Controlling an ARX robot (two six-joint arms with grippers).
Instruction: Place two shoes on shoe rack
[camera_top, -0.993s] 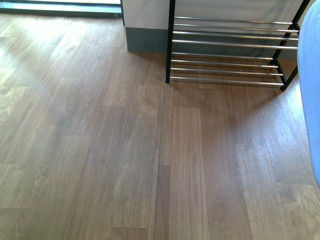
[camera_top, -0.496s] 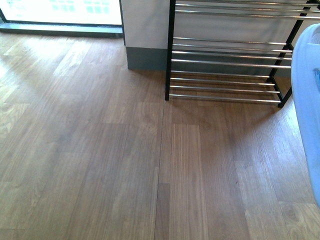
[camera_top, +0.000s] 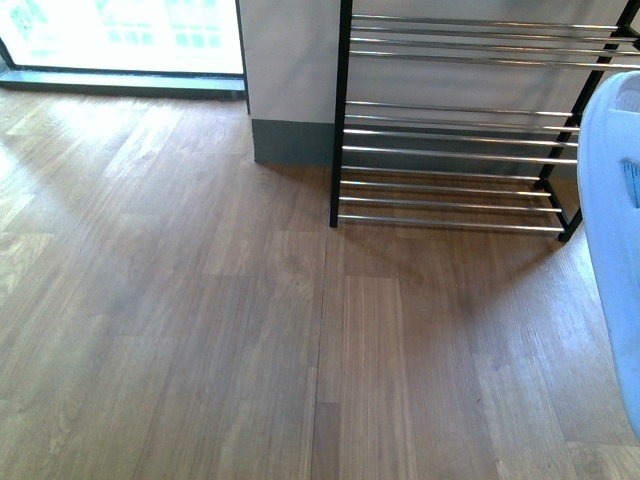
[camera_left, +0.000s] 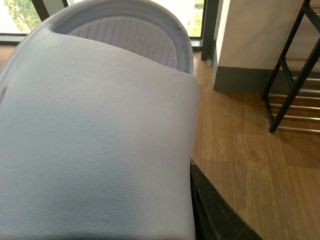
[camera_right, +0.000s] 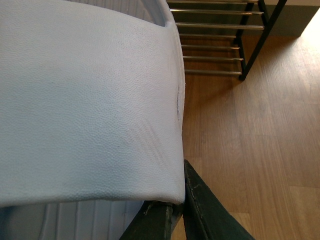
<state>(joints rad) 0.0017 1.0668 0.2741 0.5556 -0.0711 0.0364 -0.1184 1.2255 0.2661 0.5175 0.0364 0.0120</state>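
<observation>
Both jaws clamp pale slides, left slide, right slide; shoe rack ahead of jaws, approach level, clear bars.

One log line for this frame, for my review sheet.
phase: carrying | left slide: held, off floor | right slide: held, off floor, nearer rack | shoe rack: no shoe on visible shelves | placed: none
</observation>
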